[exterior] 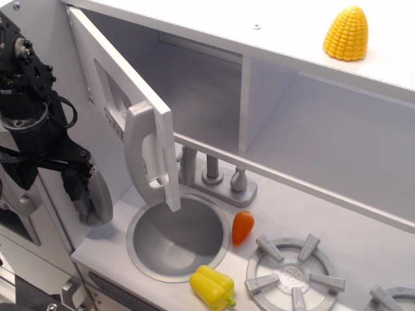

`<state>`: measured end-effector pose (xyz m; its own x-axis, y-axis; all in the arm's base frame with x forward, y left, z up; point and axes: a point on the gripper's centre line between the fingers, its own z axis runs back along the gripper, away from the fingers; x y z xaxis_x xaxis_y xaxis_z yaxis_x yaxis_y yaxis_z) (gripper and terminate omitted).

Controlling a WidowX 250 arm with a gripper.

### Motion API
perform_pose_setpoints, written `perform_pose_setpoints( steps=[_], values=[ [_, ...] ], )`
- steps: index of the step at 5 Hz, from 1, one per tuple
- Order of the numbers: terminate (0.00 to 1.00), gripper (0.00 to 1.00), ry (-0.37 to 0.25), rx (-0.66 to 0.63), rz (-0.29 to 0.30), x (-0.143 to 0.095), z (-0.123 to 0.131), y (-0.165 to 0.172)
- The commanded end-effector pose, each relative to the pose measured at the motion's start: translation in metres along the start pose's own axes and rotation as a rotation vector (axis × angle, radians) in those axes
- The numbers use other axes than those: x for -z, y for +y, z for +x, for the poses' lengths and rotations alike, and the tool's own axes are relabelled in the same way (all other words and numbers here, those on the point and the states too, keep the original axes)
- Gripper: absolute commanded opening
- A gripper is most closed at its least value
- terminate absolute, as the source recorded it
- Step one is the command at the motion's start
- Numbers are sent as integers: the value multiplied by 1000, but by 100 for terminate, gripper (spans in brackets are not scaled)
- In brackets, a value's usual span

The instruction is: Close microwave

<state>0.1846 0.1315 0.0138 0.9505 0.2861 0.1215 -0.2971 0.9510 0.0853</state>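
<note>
A white toy kitchen fills the view, lit evenly and brightly, with a doorless shelf compartment [311,123] under its flat top panel [279,26]. Below, the pale counter [363,227] holds a round steel sink [178,240] with a grey faucet [211,172] behind it. A grey spoked burner [292,275] sits just to the sink's right.

We see the light-grey toy microwave box [194,84] up at the top left, and it is open. Its flat white door [123,103] swings far out toward us on its left side. The door has a small window and a long silver handle [148,152] standing up and down.
</note>
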Motion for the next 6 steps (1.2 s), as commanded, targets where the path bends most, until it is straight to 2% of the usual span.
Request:
perform_pose_setpoints(
  steps=[1,2,4,6],
  values=[
    [0,100,0,0,0,0,0,0],
    [0,100,0,96,-87,-6,10,-9],
    [0,100,-50,141,-153,-31,24,-32],
    [0,100,-95,130,-187,-44,36,-55]
  ],
)
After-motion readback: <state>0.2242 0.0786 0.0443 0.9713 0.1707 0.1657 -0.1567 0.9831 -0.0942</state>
